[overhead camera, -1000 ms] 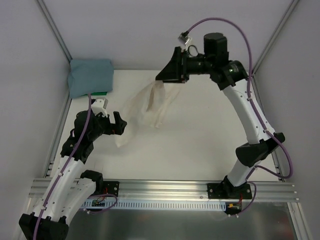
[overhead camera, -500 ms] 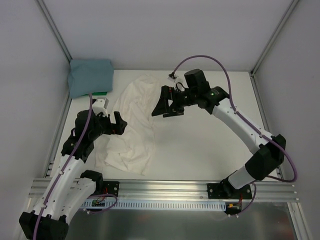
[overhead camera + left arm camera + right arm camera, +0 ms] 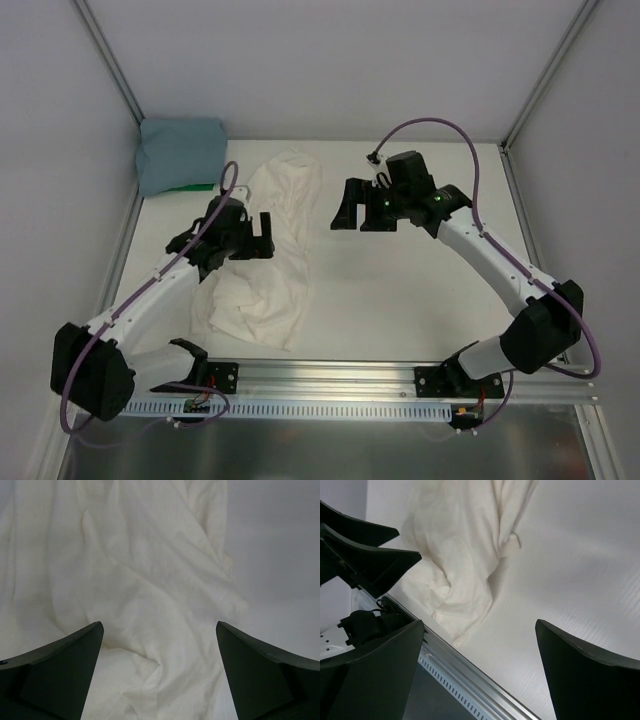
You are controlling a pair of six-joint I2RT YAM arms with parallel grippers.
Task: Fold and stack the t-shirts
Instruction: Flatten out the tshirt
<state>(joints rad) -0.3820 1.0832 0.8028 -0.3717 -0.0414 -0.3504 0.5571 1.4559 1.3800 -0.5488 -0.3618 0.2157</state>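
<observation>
The cream t-shirt (image 3: 268, 262) lies crumpled and stretched lengthwise on the white table, from the back middle to the front left. It fills the left wrist view (image 3: 145, 595) and shows in the right wrist view (image 3: 465, 545). The teal-blue t-shirt (image 3: 180, 152) sits folded at the back left corner. My left gripper (image 3: 262, 236) is open and empty, hovering over the cream shirt's middle. My right gripper (image 3: 352, 212) is open and empty, above bare table just right of the shirt.
A green patch (image 3: 195, 186) shows under the teal shirt's front edge. A metal rail (image 3: 330, 380) runs along the table's front edge. Frame posts stand at the back left (image 3: 110, 60) and back right (image 3: 550, 70). White table (image 3: 420, 300) lies bare on the right.
My right gripper let the cream shirt go; the shirt dropped flat on the table. The right arm lowered and drew back right. My left arm lowered over the shirt.
</observation>
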